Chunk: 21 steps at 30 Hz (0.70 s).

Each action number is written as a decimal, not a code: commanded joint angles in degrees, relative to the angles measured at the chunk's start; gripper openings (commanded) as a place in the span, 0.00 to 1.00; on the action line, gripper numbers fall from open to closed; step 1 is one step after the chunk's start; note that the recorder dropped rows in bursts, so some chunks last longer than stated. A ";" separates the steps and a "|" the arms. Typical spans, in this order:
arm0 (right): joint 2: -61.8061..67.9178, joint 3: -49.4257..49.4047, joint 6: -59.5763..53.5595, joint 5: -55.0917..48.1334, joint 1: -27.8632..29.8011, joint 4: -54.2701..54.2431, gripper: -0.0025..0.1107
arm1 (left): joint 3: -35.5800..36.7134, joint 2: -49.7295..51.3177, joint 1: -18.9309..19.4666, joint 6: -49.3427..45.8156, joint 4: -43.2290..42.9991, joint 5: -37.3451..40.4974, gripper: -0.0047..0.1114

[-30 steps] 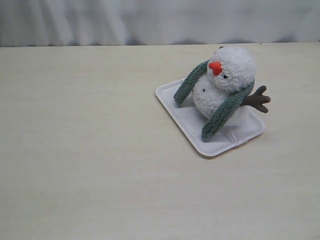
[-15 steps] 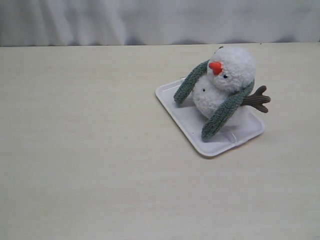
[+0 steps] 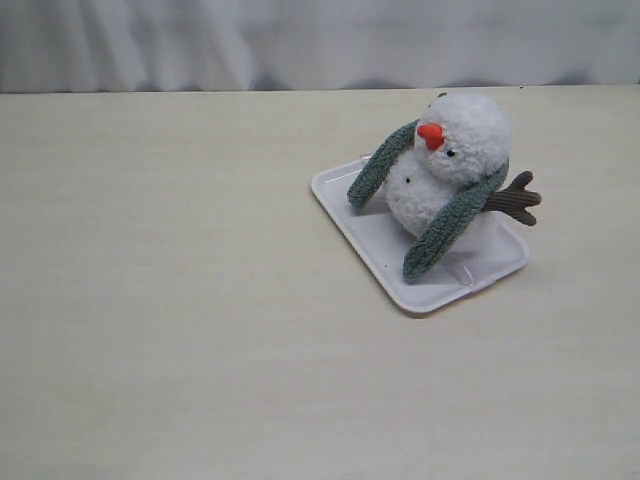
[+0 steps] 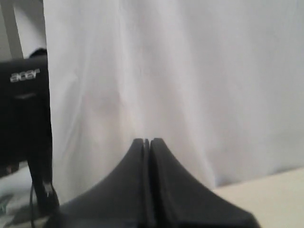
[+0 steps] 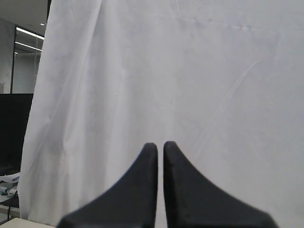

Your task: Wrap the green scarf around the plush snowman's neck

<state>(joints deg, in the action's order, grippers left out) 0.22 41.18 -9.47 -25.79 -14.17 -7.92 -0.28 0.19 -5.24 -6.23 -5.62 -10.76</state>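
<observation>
The plush snowman (image 3: 468,130) sits on a flat white tray (image 3: 365,232) right of the table's middle, its orange nose turned to the left. The green scarf (image 3: 451,223) lies round its neck, one end hanging over the tray's front and the other end (image 3: 377,170) hanging on the far left side. A brown twig arm (image 3: 515,199) sticks out to the right. Neither gripper shows in the exterior view. My left gripper (image 4: 147,140) is shut with nothing in it and faces a white curtain. My right gripper (image 5: 160,145) also faces the curtain, its fingers a thin slit apart and holding nothing.
The pale wooden table (image 3: 180,300) stretches left of and in front of the tray. A white curtain (image 3: 320,40) hangs behind its far edge. A black monitor (image 4: 23,118) stands beside the curtain in the left wrist view.
</observation>
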 commanded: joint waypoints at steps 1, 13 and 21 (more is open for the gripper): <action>-0.22 -0.18 -0.23 0.25 0.06 -0.18 0.06 | 0.28 -0.19 0.23 0.23 0.38 14.25 0.04; -0.22 -0.18 -0.23 0.25 0.06 -0.18 0.06 | 0.28 -0.19 0.23 2.26 0.38 29.67 0.04; -0.22 -0.18 -0.23 0.25 0.06 -0.18 0.06 | 0.28 -0.19 0.23 2.24 0.38 29.15 0.04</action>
<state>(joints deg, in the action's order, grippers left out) 0.22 41.18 -9.47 -25.79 -14.17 -7.92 -0.15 0.19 -5.24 -4.58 -5.62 18.86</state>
